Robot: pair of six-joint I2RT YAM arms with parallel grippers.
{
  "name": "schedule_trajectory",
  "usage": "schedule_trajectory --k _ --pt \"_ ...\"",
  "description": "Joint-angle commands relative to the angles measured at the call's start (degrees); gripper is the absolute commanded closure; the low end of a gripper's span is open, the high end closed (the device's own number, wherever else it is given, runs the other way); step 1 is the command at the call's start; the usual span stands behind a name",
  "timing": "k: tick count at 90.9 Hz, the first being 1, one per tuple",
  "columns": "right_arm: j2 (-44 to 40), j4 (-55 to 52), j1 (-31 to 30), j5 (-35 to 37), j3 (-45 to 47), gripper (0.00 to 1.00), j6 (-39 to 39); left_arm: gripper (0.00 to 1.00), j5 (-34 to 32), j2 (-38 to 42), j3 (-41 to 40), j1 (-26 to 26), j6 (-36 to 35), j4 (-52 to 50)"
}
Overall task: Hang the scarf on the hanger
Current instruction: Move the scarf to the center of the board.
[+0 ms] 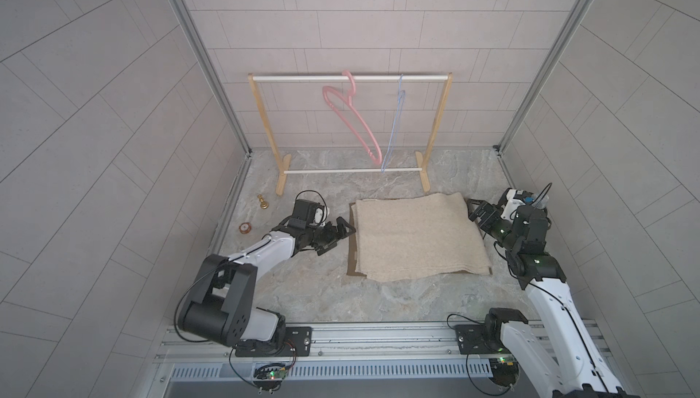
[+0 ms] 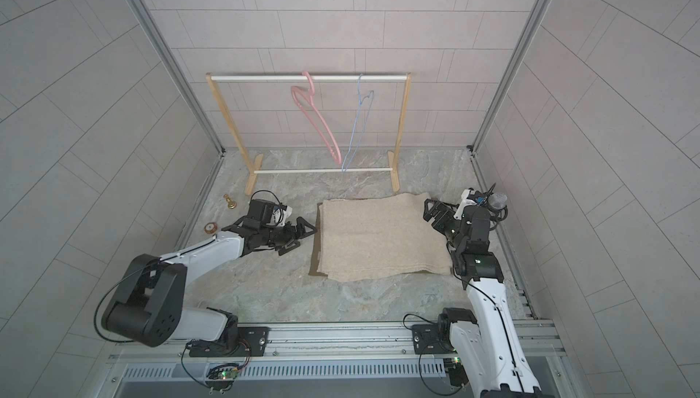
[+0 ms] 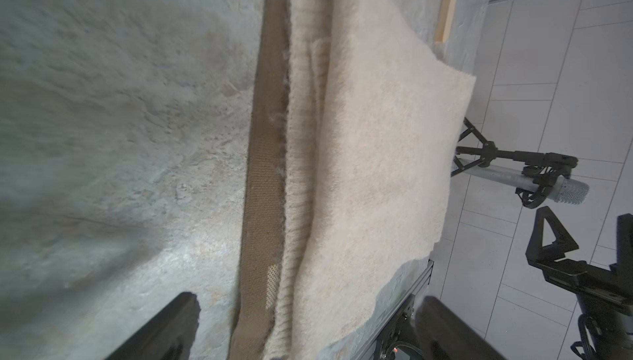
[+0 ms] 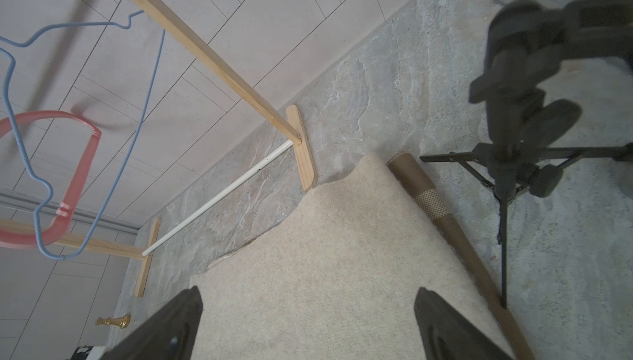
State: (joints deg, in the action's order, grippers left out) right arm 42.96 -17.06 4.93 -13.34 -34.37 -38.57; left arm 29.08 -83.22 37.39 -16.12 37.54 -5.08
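White arms [image 1: 265,248], black joints [image 1: 216,301]

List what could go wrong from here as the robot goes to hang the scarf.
1. The scarf lies folded in layers with its brown layer underneath. The open left gripper or right gripper might pinch only one layer.
2. The pink hanger and blue hanger hang close together, their lower ends nearly crossing. Cloth could snag the wrong one or knock one off the rack.
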Motion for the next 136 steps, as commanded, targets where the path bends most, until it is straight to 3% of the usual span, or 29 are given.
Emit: schedule_trajectory --k 1,32,44,59,90,101,136 --pt "-1.05 -2.35 -0.62 -0.99 0.27 0.00 0.20 0.00 1.29 -2.36 1.77 -1.13 -0.66 2.31" --pt "-1.21 -2.28 -0.71 -0.33 0.01 0.00 1.31 0.00 0.83 -14.76 7.14 -7.01 0.74 5.23" --pt "-1.21 -1.96 -0.76 -0.44 -0.01 0.00 1.10 0.05 0.35 -18.45 8.54 -8.74 1.68 6.89" --pt "-1.21 -1.71 -0.72 -0.56 0.02 0.00 0.95 0.23 0.89 -22.25 10.62 -10.83 2.63 8.43" --pt "-1.39 -1.30 -0.71 -1.56 -0.57 0.00 1.83 0.89 -4.94 -15.59 9.87 -10.22 -1.00 3.34" --pt "-1.89 -2.59 -0.71 -1.75 -1.97 0.00 3.62 1.00 -5.32 -11.31 9.58 -8.34 -2.32 0.45" --pt "-2.98 -5.71 -0.80 -6.49 -9.67 0.00 1.02 1.00 -4.77 -0.79 7.12 4.97 -7.81 -12.24"
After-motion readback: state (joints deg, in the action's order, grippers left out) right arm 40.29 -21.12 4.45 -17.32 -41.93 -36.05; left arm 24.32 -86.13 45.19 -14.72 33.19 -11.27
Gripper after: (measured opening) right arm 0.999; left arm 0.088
